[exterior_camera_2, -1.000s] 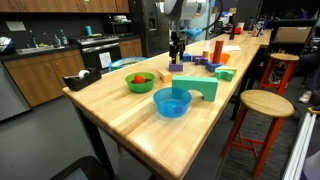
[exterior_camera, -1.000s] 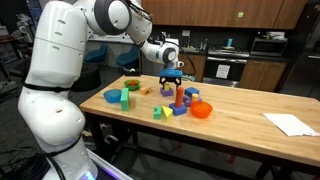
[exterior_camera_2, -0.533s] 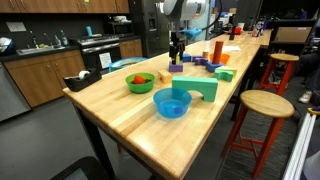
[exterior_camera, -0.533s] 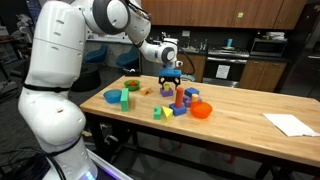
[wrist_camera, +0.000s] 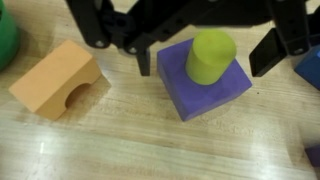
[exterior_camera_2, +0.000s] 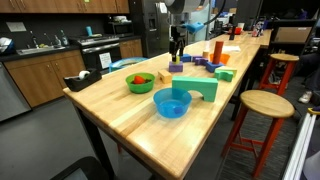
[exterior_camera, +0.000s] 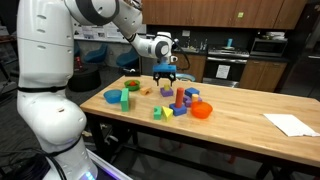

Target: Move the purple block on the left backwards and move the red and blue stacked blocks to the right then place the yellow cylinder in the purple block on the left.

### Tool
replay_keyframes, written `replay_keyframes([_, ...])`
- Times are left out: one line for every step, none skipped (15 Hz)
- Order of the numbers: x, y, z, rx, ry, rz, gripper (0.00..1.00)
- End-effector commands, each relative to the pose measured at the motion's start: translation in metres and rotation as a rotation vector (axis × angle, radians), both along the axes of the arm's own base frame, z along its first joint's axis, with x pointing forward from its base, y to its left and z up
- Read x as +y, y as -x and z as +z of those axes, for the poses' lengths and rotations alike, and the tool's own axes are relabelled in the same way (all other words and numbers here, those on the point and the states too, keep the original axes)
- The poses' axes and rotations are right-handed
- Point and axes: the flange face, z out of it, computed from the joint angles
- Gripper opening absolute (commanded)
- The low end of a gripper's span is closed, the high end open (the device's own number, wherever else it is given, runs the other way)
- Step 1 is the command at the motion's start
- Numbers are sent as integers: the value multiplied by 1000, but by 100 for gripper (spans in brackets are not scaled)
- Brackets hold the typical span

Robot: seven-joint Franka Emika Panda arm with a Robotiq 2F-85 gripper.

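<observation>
Wrist view alone: yellow cylinder [wrist_camera: 212, 55] on purple block [wrist_camera: 192, 97]

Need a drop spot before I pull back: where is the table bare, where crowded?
Bare wood: between the orange bowl and the paper sheet; also the table end past the blue bowl. Crowded: around the purple block, the red and blue stacked blocks and the wedge blocks.

Wrist view: one purple block [wrist_camera: 203, 98], one yellow cylinder [wrist_camera: 211, 55], one orange arch block [wrist_camera: 58, 78]. In an exterior view, three bowls: one blue bowl [exterior_camera: 114, 97], one green bowl [exterior_camera: 132, 85], one orange bowl [exterior_camera: 202, 110].
</observation>
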Motion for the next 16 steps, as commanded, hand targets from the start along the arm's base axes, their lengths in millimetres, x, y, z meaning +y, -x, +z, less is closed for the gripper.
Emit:
replay_keyframes([8,24,27,-40,13,16,100])
replay_keyframes([8,29,33,-68,21,33,100])
replay_keyframes([7,33,39,-95,26,44,100])
replay_keyframes([5,38,45,-120,26,53,100])
replay_keyframes([3,43,50,-139,22,62,100])
replay_keyframes([1,48,55,-160,24,69,100])
replay_keyframes([-3,54,59,-177,24,84,100])
replay_keyframes([-6,59,63,-193,23,95,100])
replay_keyframes([-11,65,67,-211,20,106,100])
replay_keyframes([-15,71,69,-227,17,117,100])
replay_keyframes([-20,79,72,-246,11,130,100])
replay_keyframes([-25,86,74,-262,3,138,100])
replay_keyframes([-30,94,74,-279,-8,151,100])
replay_keyframes([-35,103,75,-294,-16,169,100])
replay_keyframes([-38,110,74,-304,-23,190,100])
replay_keyframes([-43,118,73,-312,-26,224,100])
